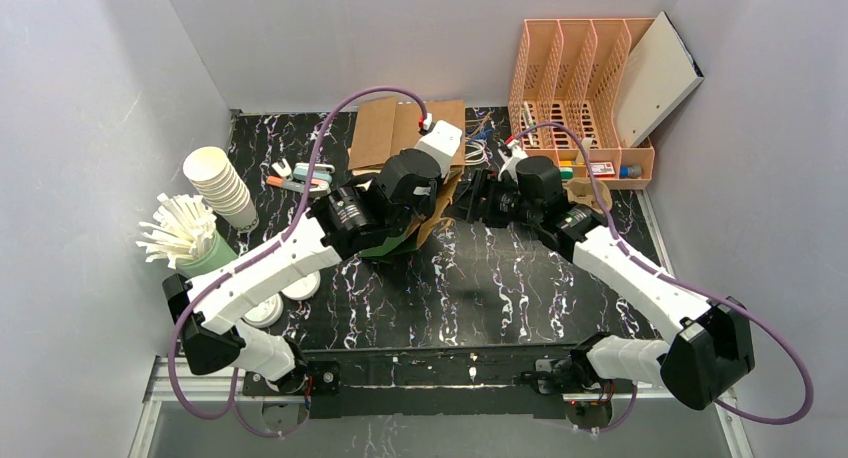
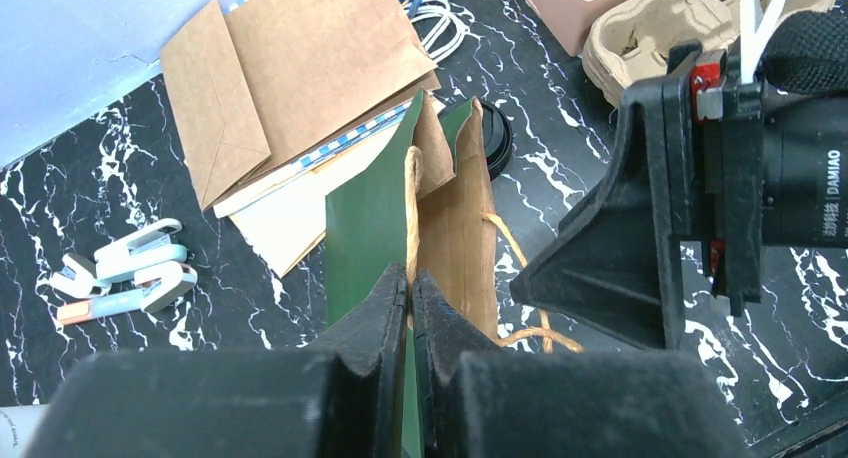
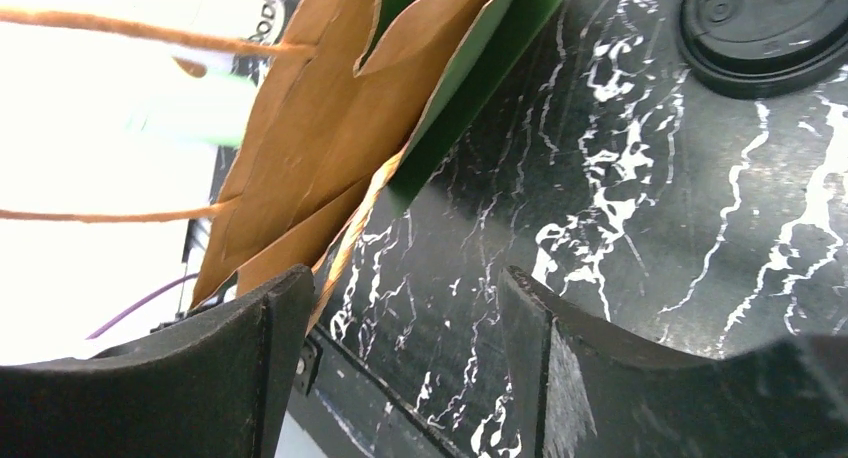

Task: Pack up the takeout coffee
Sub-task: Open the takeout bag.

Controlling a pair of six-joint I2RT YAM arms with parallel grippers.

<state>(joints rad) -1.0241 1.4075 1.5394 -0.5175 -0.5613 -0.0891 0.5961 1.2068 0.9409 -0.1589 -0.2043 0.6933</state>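
Observation:
A green paper bag (image 2: 365, 228) with a brown inside and twine handles stands in the middle of the table, also seen as the bag (image 1: 438, 210) from above. My left gripper (image 2: 412, 278) is shut on one of the bag's handles. My right gripper (image 3: 405, 298) is open just right of the bag (image 3: 330, 128), with a twine handle between its fingers, along the left one; its left finger (image 3: 255, 363) is close to the bag's edge. In the left wrist view the right gripper (image 2: 620, 258) looms beside the bag's mouth. The takeout coffee is out of view.
A black lid (image 3: 765, 28) lies behind the bag. Flat brown bags (image 1: 395, 128) lie at the back, clips (image 1: 300, 178) to their left. Stacked paper cups (image 1: 222, 183), a green cup of stirrers (image 1: 180, 233) and white lids (image 1: 285, 293) are at left. An orange organizer (image 1: 580, 88) and a pulp cup carrier (image 2: 660, 18) are at right.

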